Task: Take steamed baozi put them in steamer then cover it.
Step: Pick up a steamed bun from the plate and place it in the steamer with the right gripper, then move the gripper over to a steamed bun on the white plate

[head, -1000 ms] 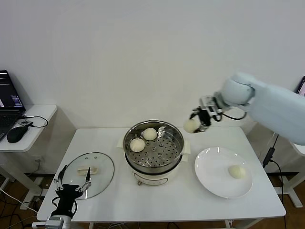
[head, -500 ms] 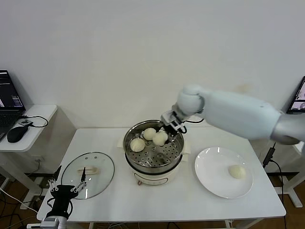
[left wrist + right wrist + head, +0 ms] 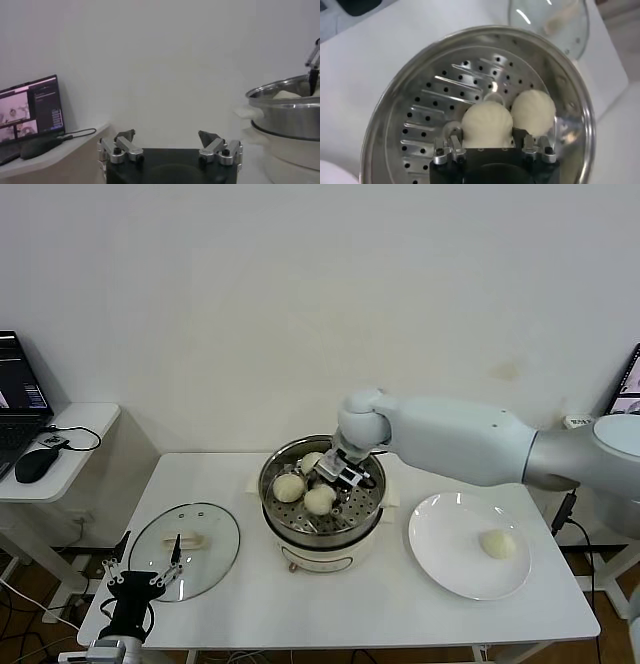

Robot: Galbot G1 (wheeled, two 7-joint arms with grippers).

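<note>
The steamer (image 3: 322, 489) stands mid-table on its cream base. My right gripper (image 3: 334, 480) reaches down into it, shut on a steamed baozi (image 3: 319, 499) that rests low over the perforated tray (image 3: 445, 95). In the right wrist view the fingers (image 3: 451, 142) clasp this baozi (image 3: 486, 125) on both sides. A second baozi (image 3: 288, 487) lies beside it (image 3: 534, 111). A third (image 3: 310, 461) is partly hidden behind the gripper. A fourth baozi (image 3: 497, 543) lies on the white plate (image 3: 445, 529). My left gripper (image 3: 140, 582) is open and idle at the table's front left corner (image 3: 167, 137).
The glass lid (image 3: 185, 536) lies flat on the table left of the steamer, just beyond the left gripper; it also shows in the right wrist view (image 3: 547, 22). A side table with a laptop (image 3: 30, 102) and mouse (image 3: 36, 464) stands at the far left.
My right arm swung left from beside the steamer and lowered into it with the baozi in its fingers. The left gripper sank slightly at the table corner.
</note>
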